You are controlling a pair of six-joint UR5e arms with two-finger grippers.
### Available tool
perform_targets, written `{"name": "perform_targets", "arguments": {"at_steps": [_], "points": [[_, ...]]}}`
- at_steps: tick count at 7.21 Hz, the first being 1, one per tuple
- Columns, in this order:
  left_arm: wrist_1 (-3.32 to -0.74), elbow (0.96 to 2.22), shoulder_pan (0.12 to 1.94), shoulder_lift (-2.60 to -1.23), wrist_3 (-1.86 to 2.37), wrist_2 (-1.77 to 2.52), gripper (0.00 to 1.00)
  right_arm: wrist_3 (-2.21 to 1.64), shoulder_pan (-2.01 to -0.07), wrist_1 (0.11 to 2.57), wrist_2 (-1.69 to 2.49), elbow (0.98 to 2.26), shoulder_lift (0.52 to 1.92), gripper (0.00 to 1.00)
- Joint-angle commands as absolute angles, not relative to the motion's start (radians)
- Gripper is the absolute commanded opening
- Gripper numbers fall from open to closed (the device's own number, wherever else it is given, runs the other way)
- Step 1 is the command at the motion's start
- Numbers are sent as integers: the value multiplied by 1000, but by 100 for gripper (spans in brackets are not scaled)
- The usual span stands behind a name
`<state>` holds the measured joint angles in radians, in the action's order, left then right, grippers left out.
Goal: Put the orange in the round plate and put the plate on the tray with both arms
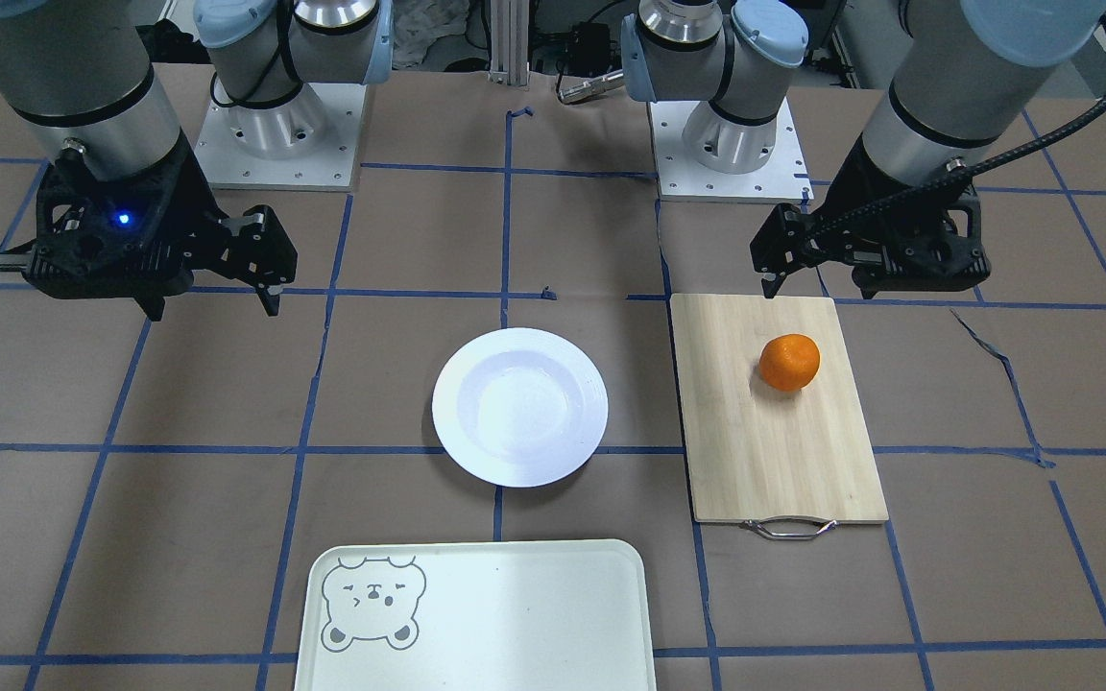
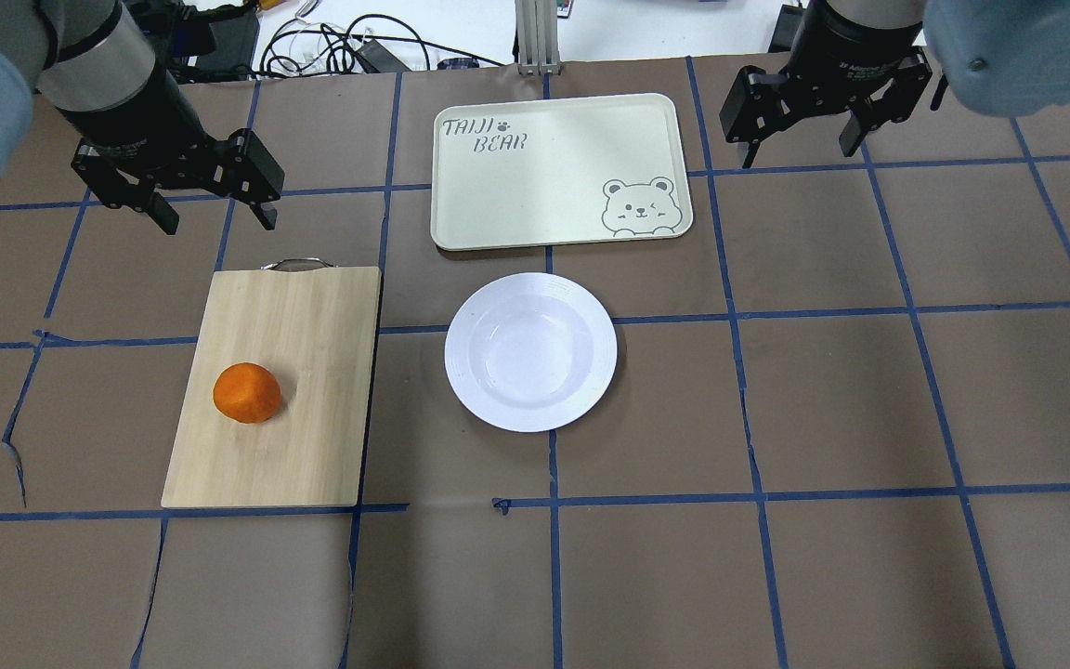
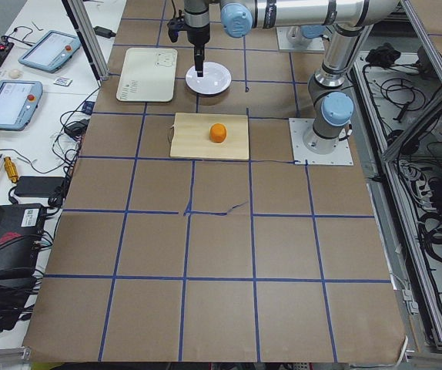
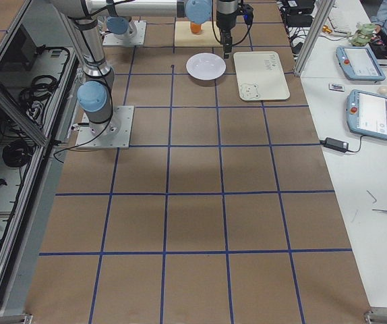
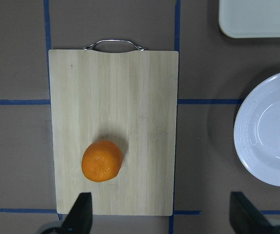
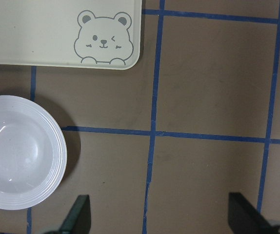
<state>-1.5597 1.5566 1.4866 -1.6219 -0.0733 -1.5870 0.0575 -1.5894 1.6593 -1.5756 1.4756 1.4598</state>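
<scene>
**Pickup of orange not yet begun; both claws wide and empty**

Noted the orange (image 2: 247, 393) lying on the bamboo cutting board (image 2: 303, 307), towards the robot's end, well apart from the round plate (image 2: 591, 316). Found the plate empty on the desk (image 2: 823, 390), near the tray (image 2: 544, 167) but not touching it. Found the tray bare.

Judged as the step in hand: fetching the orange with the left claw (image 2: 217, 225). Recommended:
- Centre over the fruit so that the fingers straddle its widest part.
- Descend straight and stop short of the board.
- Close gently, enough to hold without bruising the fruit or nudging it into a roll.
- Carry it clear over the plate's rim.
- Release low over the sunken centre to prevent rolling out.

Recorded the left claw high over the cutting board, fingers spread wide, gripping nothing, touching nothing. Confirmed in the left wrist view: fingertips far apart at the bottom edge, orange ahead of them.

Recorded the right claw (image 2: 797, 158) likewise spread wide and empty, high over the desk on the plate's right side, clear of plate and tray.
</scene>
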Motion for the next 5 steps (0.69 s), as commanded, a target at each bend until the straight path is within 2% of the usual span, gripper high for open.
{"name": "perform_targets", "arguments": {"at_steps": [1, 5], "points": [[-1559, 1560, 1488, -1618, -69, -1582, 100, 54, -1589, 1660, -1568, 1476, 1459, 100], [-1559, 1562, 1488, -1620, -80, -1583, 100, 54, -1589, 1660, -1571, 1483, 1459, 100]]}}
